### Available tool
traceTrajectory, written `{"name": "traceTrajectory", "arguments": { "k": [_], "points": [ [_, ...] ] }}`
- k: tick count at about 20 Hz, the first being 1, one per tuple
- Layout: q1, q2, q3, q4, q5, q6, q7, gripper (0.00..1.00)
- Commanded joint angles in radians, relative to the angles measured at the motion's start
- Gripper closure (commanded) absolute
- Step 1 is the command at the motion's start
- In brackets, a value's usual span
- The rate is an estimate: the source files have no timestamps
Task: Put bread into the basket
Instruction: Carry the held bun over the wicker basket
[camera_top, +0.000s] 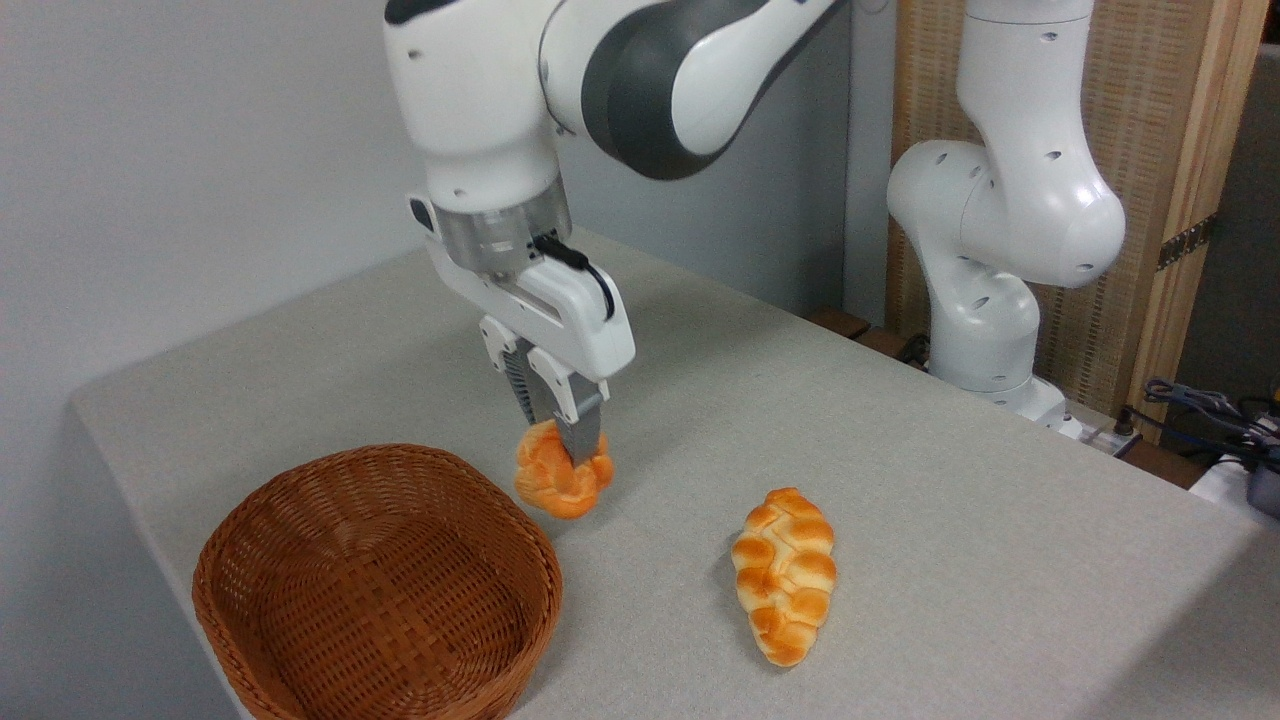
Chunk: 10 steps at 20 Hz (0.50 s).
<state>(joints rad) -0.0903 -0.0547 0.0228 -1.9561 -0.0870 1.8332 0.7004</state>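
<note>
I see the knotted bun (563, 482) pinched between my gripper (562, 440) jaws, lifted clear of the table (900, 480). The wicker basket (375, 585) sits just left and below the jaws, its near rim beside the bun. The braided loaf (784, 572) lies to their right, apart.

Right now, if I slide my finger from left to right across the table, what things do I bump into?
Wicker basket → small knotted bun, pinched in the end effector → braided loaf → robot base.
</note>
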Motion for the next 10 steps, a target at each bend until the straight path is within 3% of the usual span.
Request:
{"name": "traceTrajectory", "arguments": {
  "k": [1,6,8,10],
  "points": [
    [0.001,0.003,0.011,0.058,-0.022,-0.009,0.063,0.67],
    [0.003,0.01,0.011,0.086,-0.022,0.066,0.068,0.62],
    [0.003,0.013,0.011,0.086,-0.022,0.121,0.067,0.54],
    [0.001,0.027,0.009,0.085,-0.02,0.179,0.065,0.37]
  ]
}}
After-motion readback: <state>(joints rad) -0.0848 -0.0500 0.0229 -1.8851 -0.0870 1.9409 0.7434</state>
